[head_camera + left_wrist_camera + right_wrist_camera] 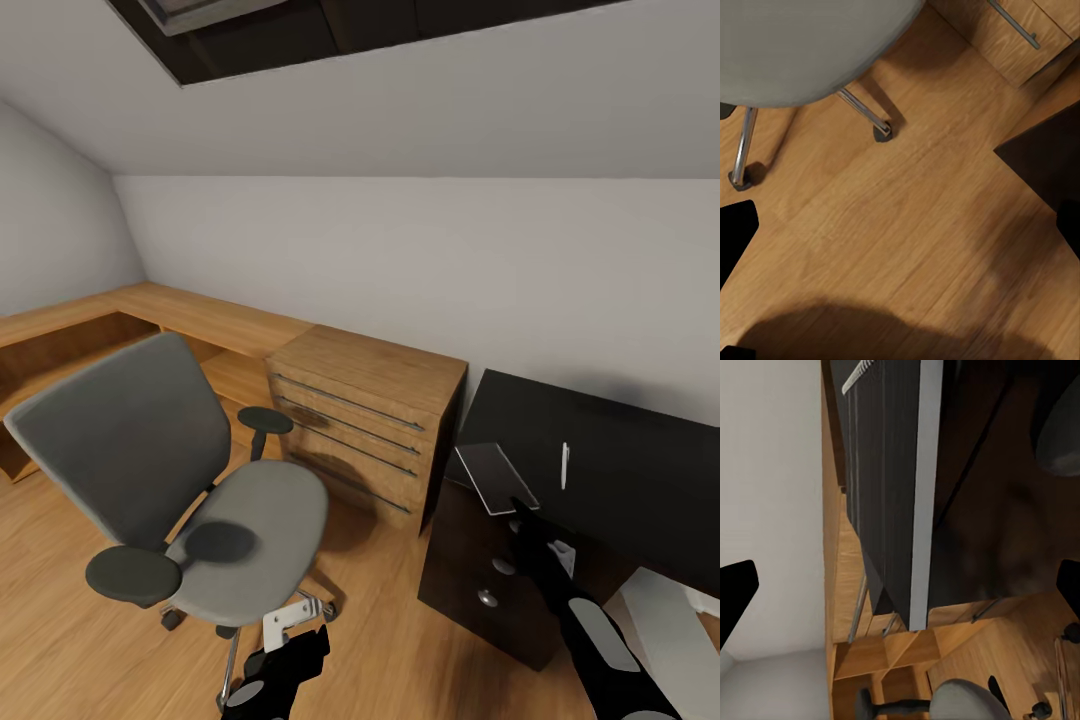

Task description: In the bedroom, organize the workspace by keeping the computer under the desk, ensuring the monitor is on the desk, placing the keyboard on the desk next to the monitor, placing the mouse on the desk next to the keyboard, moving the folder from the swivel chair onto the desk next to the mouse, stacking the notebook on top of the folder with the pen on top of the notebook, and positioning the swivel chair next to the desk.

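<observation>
A: Attic bedroom with a wooden floor (915, 225). The grey swivel chair (190, 490) stands empty at left.

B: On the right, the right gripper (522, 507) is open and empty by the thin grey flat folder (495, 477) on the black desk (620, 470), near the white pen (564, 465).

A: The left gripper (285, 622) hangs low, fingers apart, idle.

Head cam sits high, looking forward and down across the room: swivel chair (180, 490) on the left, black desk (600, 450) on the right, wall far behind. Left wrist cam points straight down at the wood floor (915, 225), pretty close (chair seat and legs creep in). Right wrist cam hovers near the desk edge, and also catches the chair.
</observation>
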{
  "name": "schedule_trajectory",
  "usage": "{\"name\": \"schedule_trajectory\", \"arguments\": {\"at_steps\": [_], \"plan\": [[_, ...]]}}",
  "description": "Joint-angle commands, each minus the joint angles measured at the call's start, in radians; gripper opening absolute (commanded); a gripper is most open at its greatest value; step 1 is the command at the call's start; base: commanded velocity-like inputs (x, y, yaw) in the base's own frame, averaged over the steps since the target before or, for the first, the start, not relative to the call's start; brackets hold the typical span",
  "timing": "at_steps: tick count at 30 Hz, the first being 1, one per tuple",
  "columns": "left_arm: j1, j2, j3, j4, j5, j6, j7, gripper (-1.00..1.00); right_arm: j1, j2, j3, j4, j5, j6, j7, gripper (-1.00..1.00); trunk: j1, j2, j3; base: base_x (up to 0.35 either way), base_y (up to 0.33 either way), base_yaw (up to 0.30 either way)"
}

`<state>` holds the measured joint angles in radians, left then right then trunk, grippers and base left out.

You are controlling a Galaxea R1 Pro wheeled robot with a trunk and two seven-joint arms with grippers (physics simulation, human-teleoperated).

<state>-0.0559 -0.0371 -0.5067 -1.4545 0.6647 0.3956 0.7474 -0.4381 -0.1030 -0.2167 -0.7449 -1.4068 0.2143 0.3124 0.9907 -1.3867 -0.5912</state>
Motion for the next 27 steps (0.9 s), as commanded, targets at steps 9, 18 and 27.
{"name": "schedule_trajectory", "arguments": {"at_steps": [9,18,27], "plan": [[-0.001,0.0,-0.001,-0.001,0.006,0.002,0.006,1.0,-0.001,0.0,-0.002,0.013,-0.009,0.008,0.001,1.0,0.0,-0.001,-0.001,0.085,0.0,0.0],[-0.001,0.0,0.0,-0.001,0.005,0.002,0.007,1.0,-0.001,0.0,-0.002,0.022,-0.009,0.004,-0.005,1.0,0.0,-0.001,-0.001,0.053,0.0,0.0],[-0.001,0.0,0.0,-0.001,0.003,0.002,0.007,1.0,-0.001,0.0,-0.002,0.024,-0.009,0.002,-0.016,1.0,0.0,-0.001,-0.001,0.002,0.0,0.0]]}}
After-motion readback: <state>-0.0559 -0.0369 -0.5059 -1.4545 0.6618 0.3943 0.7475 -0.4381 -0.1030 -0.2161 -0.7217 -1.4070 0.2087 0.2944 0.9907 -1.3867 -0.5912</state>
